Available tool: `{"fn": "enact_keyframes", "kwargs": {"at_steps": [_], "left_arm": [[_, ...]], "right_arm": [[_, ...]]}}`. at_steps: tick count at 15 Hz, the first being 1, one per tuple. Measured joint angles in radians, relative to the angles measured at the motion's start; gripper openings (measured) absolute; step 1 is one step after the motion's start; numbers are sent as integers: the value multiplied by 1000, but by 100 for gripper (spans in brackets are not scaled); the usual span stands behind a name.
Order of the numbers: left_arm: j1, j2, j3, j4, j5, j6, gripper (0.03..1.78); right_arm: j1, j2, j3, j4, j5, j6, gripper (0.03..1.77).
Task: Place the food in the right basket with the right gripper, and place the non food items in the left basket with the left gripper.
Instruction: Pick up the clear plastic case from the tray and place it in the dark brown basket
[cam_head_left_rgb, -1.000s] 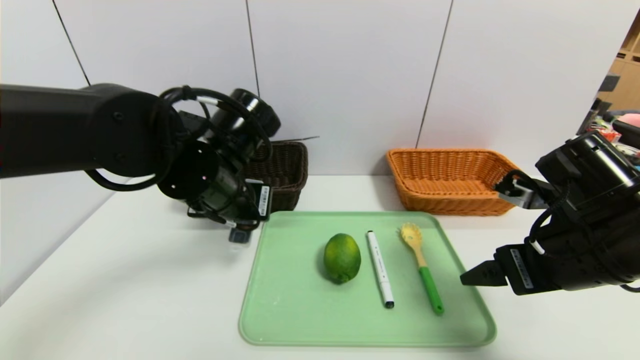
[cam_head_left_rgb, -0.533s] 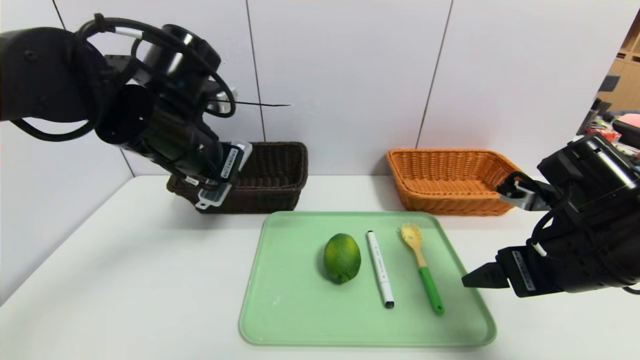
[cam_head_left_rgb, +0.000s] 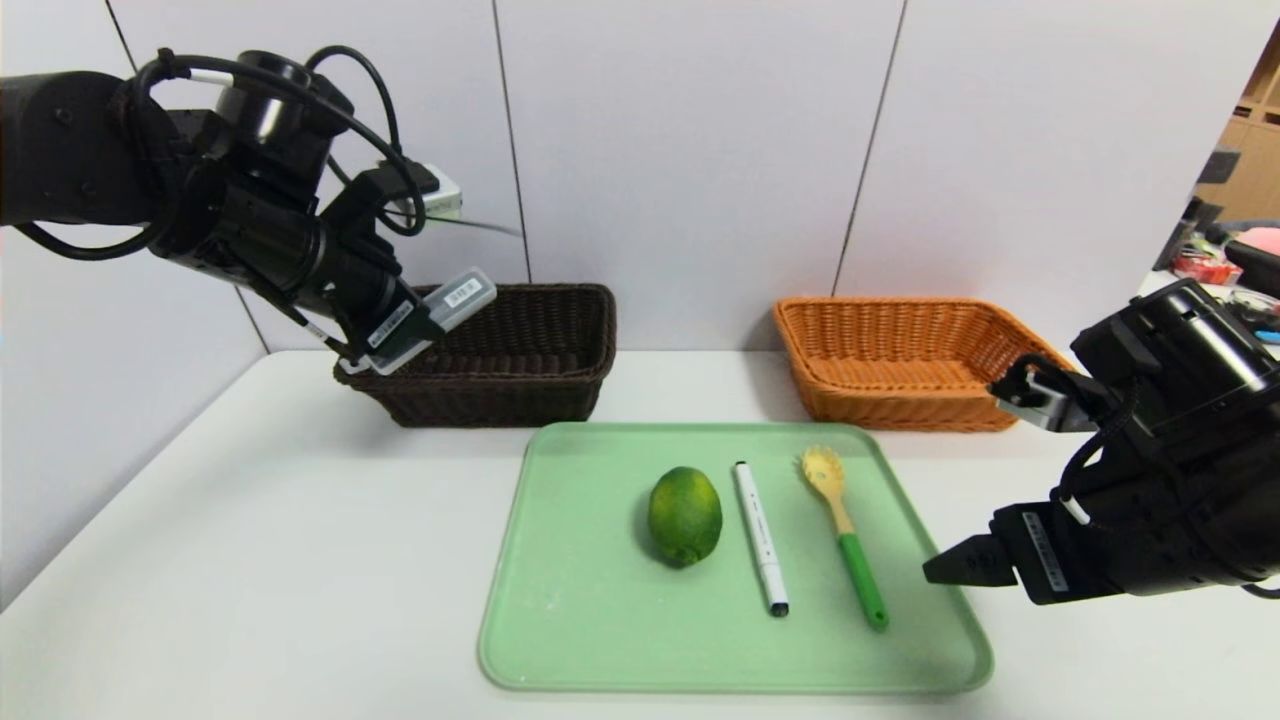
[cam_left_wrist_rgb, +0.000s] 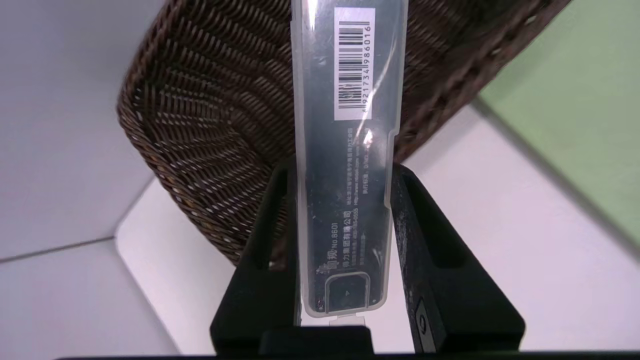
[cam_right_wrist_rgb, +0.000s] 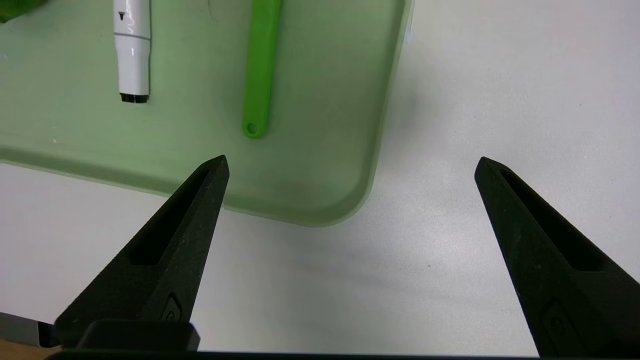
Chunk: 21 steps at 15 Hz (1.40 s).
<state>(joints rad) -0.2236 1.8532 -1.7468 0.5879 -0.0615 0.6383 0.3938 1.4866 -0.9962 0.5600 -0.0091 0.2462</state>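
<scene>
My left gripper (cam_head_left_rgb: 400, 325) (cam_left_wrist_rgb: 341, 170) is shut on a slim dark grey case (cam_head_left_rgb: 440, 305) (cam_left_wrist_rgb: 345, 125) in a clear cover with a barcode label. It holds the case tilted in the air over the left end of the dark brown basket (cam_head_left_rgb: 540, 390) (cam_left_wrist_rgb: 200, 110). On the green tray (cam_head_left_rgb: 580, 620) (cam_right_wrist_rgb: 325, 150) lie a green lime (cam_head_left_rgb: 684, 516), a white marker (cam_head_left_rgb: 760, 536) (cam_right_wrist_rgb: 132, 55) and a yellow pasta spoon with a green handle (cam_head_left_rgb: 842, 530) (cam_right_wrist_rgb: 260, 75). My right gripper (cam_head_left_rgb: 945, 565) (cam_right_wrist_rgb: 352, 162) hangs open and empty by the tray's near right corner. The orange-tan basket (cam_head_left_rgb: 900, 400) stands empty at the back right.
Both baskets sit against the white back wall, with bare white table between them and around the tray. Shelves and clutter show at the far right edge, beyond the table.
My left arm has risen from near the tray's far left corner and swung left, carrying the case up over the dark basket's left end. The right arm has stayed nearly still.
</scene>
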Motion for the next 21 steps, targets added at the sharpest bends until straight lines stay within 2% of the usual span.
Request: {"fn": "enact_keyframes", "kwargs": {"at_steps": [3, 7, 16, 21], "left_arm": [[50, 90, -114, 19, -5, 186, 57], [71, 196, -221, 30, -3, 333, 57], [67, 300, -231, -56, -3, 340, 57], [65, 314, -231, -81, -1, 334, 107]], "right_arm": [[1, 2, 1, -5, 3, -1, 170], [5, 1, 0, -9, 3, -1, 170], [11, 5, 0, -9, 4, 1, 170], [14, 0, 3, -9, 3, 3, 170]]}}
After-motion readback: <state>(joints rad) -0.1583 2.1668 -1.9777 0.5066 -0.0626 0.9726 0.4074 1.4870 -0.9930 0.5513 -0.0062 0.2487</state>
